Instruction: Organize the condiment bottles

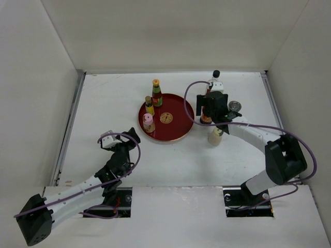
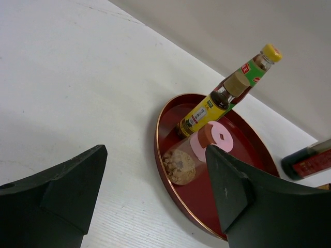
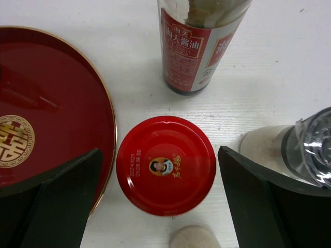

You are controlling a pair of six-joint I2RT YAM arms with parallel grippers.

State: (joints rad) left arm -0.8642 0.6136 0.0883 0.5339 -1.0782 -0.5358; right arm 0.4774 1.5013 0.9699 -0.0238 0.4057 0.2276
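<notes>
While the right hand (image 3: 159,155) is held spread above the red-lidded jar (image 3: 165,165), which is set on the tabletop (image 1: 103,103) just beside the tray (image 1: 181,116), the left hand (image 2: 155,155) is seen spread near the tray, on which the pink-capped bottle (image 1: 148,122), yellow bottle (image 1: 149,105) and sauce bottle (image 1: 156,93) are stood.

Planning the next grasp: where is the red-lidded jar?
Right wrist view: the jar sits on the table just right of the tray, under the right end effector.
</notes>
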